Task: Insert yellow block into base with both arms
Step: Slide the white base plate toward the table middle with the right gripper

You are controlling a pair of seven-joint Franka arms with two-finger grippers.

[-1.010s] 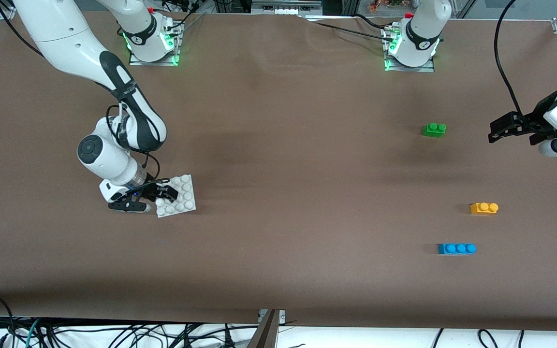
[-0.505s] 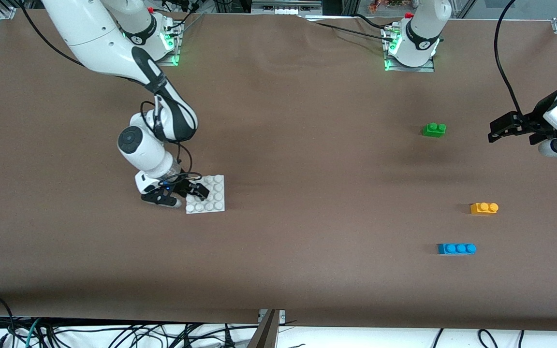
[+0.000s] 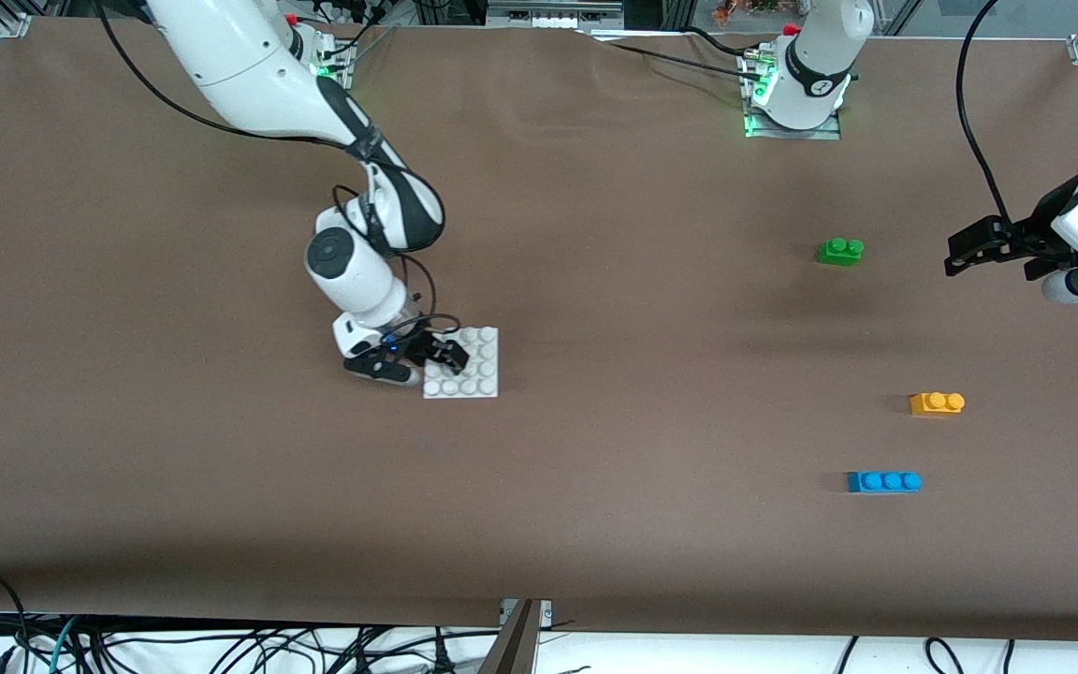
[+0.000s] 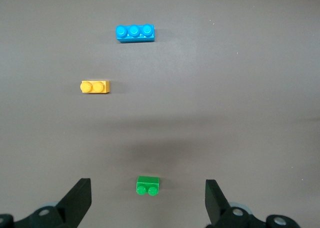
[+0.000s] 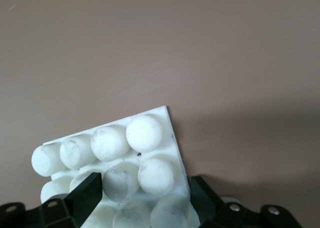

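The white studded base [image 3: 475,373] is at or just above the tabletop near the middle of the table, with my right gripper [image 3: 430,357] shut on its edge. In the right wrist view the black fingers [image 5: 89,192] flank the base [image 5: 167,122] and the right gripper [image 5: 147,190] clamps it. The yellow block [image 3: 938,403] lies free toward the left arm's end of the table, also seen in the left wrist view [image 4: 95,87]. My left gripper [image 3: 968,253] hangs open over the table by that end, holding nothing, its fingers [image 4: 79,198] spread wide.
A green two-stud brick [image 3: 840,251] lies farther from the front camera than the yellow block and shows between the left gripper's fingers [image 4: 148,185]. A blue three-stud brick [image 3: 883,481] lies nearer that camera [image 4: 135,33]. Cables hang below the table's front edge.
My right arm has carried the base from the right arm's end toward the middle of the table, turning it squarer. The left arm and the bricks have not moved.
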